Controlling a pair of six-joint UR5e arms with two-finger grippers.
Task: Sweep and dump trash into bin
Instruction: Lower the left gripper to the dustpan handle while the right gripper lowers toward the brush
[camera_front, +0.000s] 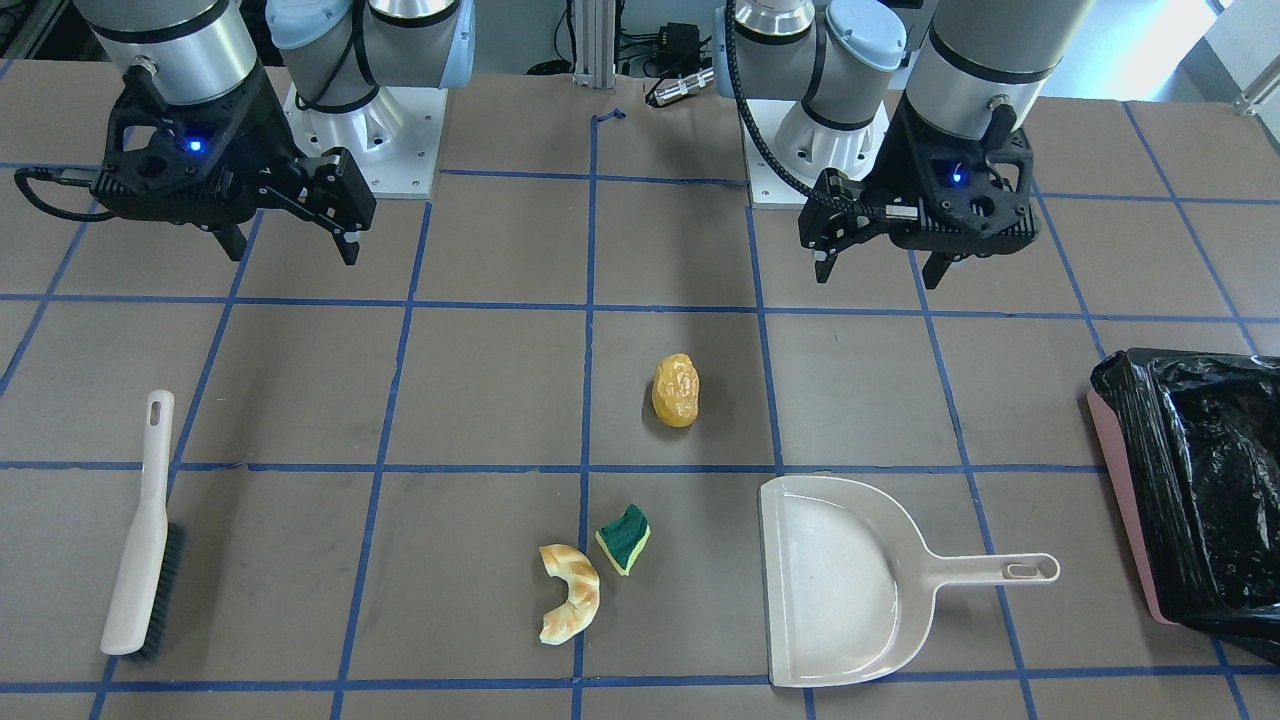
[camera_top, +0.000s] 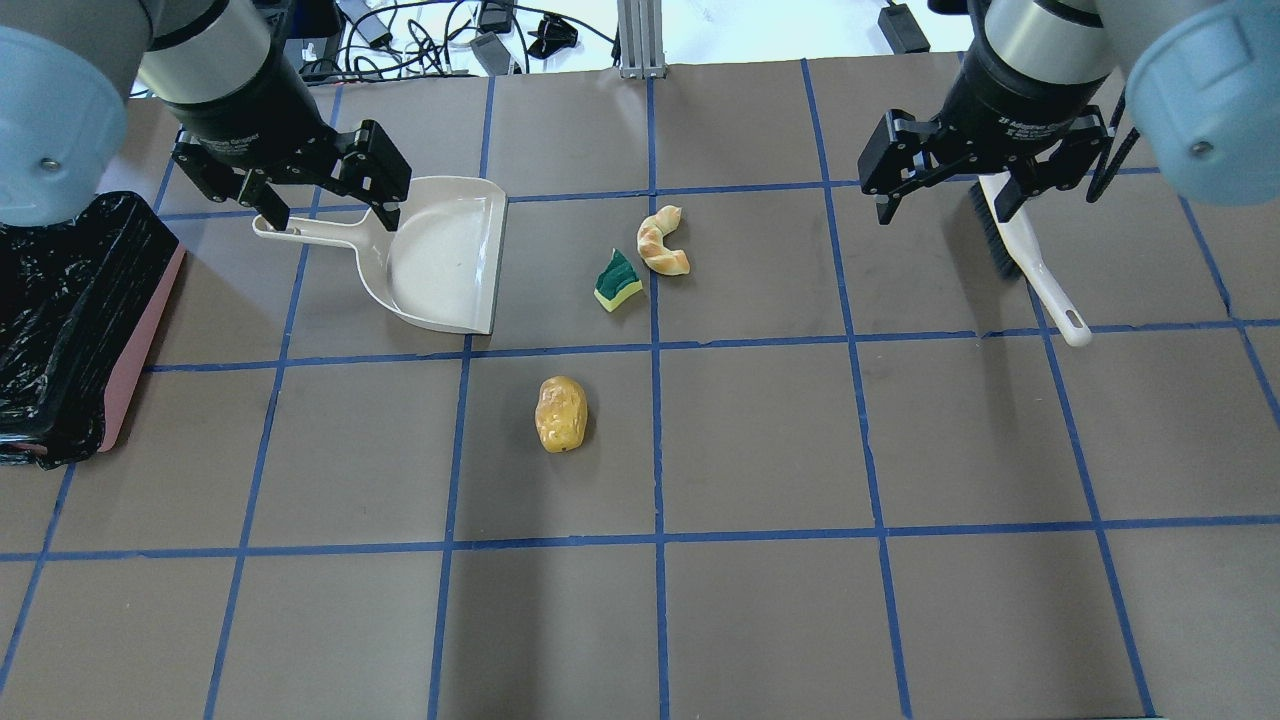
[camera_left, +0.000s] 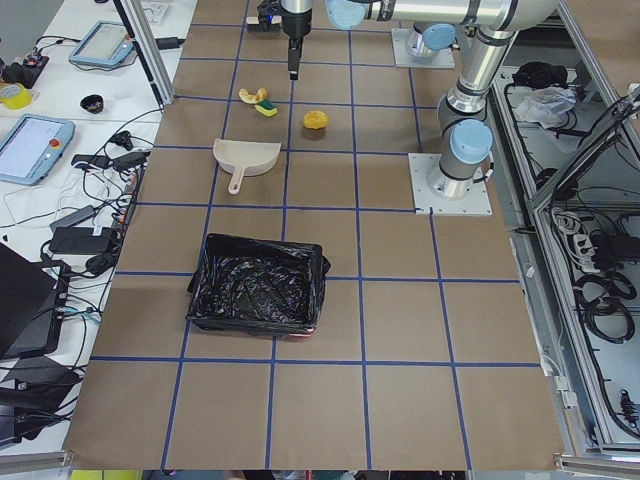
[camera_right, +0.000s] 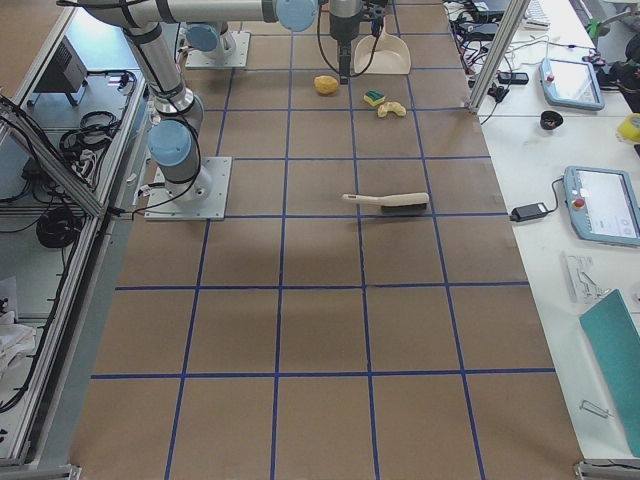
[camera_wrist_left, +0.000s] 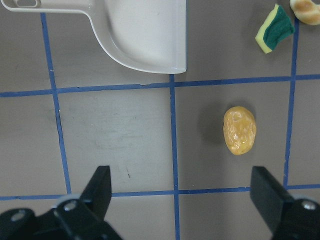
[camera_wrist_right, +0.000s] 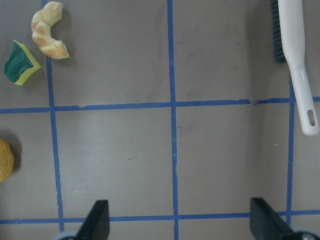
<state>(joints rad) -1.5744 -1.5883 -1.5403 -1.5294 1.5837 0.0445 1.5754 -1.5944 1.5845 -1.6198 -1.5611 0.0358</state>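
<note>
Brown surface (camera_top: 760, 440): blue tape grid. I take clock directions from the overhead view, with 12 pointing away from the robot.
Left pincer (camera_top: 332, 205): jaws spread wide with nothing between them. I see it raised off the surface, over a bare spot on the robot's side of the dustpan.
Right pincer (camera_top: 945, 200): also wide apart and empty. It hangs above bare surface, clear of the brush.
Potato lump (camera_top: 562, 413): yellow-orange, lying alone near the middle of the surface.
Sponge chunk (camera_top: 618, 282): green and yellow, at 1 o'clock from the potato lump.
Bread piece (camera_top: 663, 242): tan and curved, just beside the sponge chunk at its 1 o'clock. My right wrist view shows a narrow gap between them.
Bin (camera_top: 145, 345): pink wall, black bag liner. It sits at the surface's 9 o'clock edge, well apart from all three items.
Dustpan (camera_top: 445, 255): beige and lying flat, at 9 o'clock from the sponge chunk. Its mouth faces 3 o'clock and its handle points to 9.
Brush (camera_top: 1040, 275): white handle pointing to 5 o'clock, at 3 o'clock from the bread piece and well apart from it.
</note>
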